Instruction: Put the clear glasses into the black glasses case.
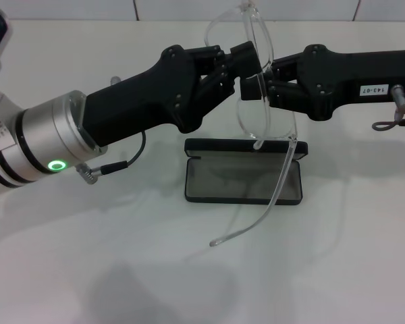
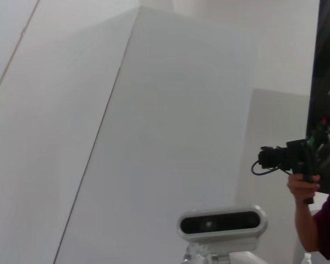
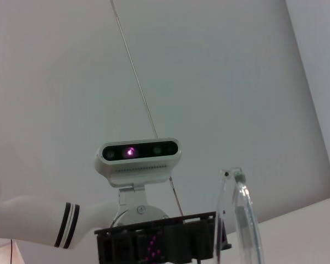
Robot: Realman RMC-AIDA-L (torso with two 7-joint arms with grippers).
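The clear glasses are held upright in the air above the table, the lens edge-on. One clear arm hangs down over the case, clear of the table. My left gripper reaches in from the left and my right gripper from the right. They meet at the front of the glasses, each shut on the frame. The black glasses case lies open below them, grey lining up, lid folded back. In the right wrist view the glasses' clear lens stands edge-on beside the left gripper's black body.
The white table runs around the case. A grey cable hangs off the right arm and a thin cable off the left wrist. In the left wrist view a person holds a camera by the wall.
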